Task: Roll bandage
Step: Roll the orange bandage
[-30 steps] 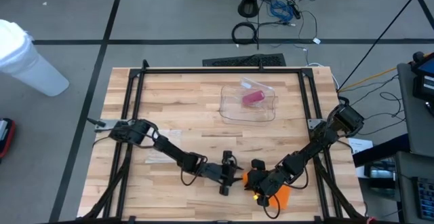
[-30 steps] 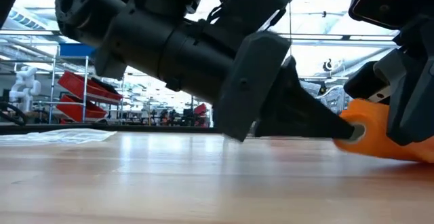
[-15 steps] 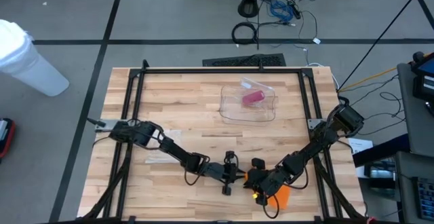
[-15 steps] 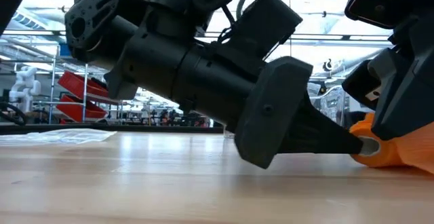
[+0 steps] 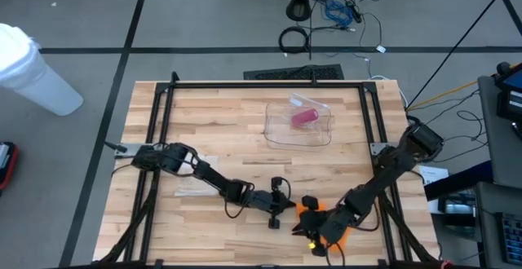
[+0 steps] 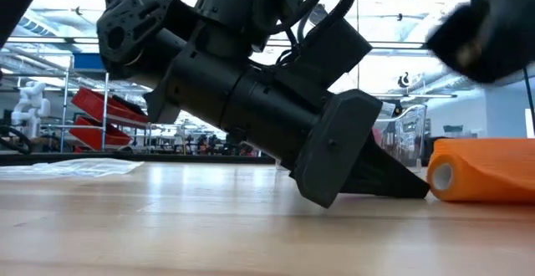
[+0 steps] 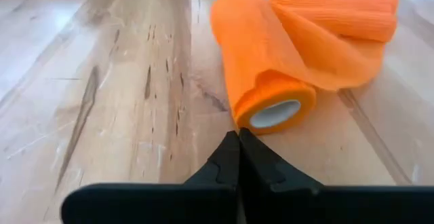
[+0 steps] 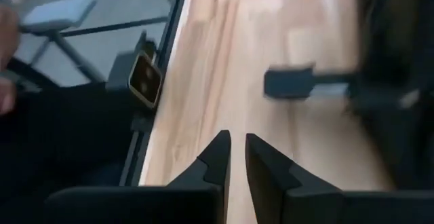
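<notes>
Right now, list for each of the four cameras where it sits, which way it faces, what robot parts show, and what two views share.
High view: overhead, looking straight down on the wooden table; both dark arms show.
Low view: at tabletop height, looking level across; the left gripper shows beside the orange bandage roll.
Left wrist view: on the left arm, facing forward past its shut fingers at the roll.
Right wrist view: on the right arm, facing the table edge; right gripper nearly shut, holding nothing.
Shared: the low and left wrist views both show the roll's white core.
</notes>
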Motion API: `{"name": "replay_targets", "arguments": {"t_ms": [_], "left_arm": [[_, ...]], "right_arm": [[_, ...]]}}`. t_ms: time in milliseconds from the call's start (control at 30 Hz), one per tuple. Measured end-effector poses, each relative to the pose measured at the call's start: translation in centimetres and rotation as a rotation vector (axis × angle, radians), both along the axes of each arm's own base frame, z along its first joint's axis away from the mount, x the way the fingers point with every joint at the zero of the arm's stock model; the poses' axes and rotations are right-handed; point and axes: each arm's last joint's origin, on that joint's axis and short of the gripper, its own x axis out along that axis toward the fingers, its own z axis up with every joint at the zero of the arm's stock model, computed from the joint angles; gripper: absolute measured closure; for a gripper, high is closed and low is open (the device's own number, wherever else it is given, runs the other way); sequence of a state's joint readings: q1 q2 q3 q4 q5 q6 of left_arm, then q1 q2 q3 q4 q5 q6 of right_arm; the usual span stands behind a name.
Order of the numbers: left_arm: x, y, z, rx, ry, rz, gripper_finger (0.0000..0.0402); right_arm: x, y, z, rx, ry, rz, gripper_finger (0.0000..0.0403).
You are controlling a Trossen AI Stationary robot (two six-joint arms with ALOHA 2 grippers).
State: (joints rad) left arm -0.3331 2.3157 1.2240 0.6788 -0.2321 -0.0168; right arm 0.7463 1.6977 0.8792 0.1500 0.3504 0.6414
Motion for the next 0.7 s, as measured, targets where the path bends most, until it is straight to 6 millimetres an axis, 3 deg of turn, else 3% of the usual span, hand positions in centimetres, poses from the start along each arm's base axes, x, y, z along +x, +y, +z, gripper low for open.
{"name": "replay_targets", "arguments": {"t_ms": [167, 267, 400, 567, 700], "left_arm": [[0.1, 0.2, 0.0, -0.011, 0.005, -0.014, 0.0400], [0.1, 0.2, 0.0, -0.011, 0.006, -0.014, 0.0400], [0.0, 0.0, -0.1, -0.009, 0.013, -0.018, 0.0400], [-0.3, -0.5, 0.4, -0.032, 0.051, -0.033, 0.0401], [-0.4, -0.4, 0.9, -0.057, 0.079, -0.051, 0.0401]], "right_arm": [[-2.2, 0.5, 3.8, -0.142, -0.062, -0.129, 0.0371], [-4.3, 0.2, 4.1, -0.179, -0.038, -0.277, 0.0371], [-7.3, 0.0, 2.7, -0.154, 0.017, -0.474, 0.0371], [-10.7, 0.0, -0.2, -0.073, 0.040, -0.561, 0.0367], [-12.4, -0.9, -2.8, -0.024, 0.058, -0.640, 0.0370]]}}
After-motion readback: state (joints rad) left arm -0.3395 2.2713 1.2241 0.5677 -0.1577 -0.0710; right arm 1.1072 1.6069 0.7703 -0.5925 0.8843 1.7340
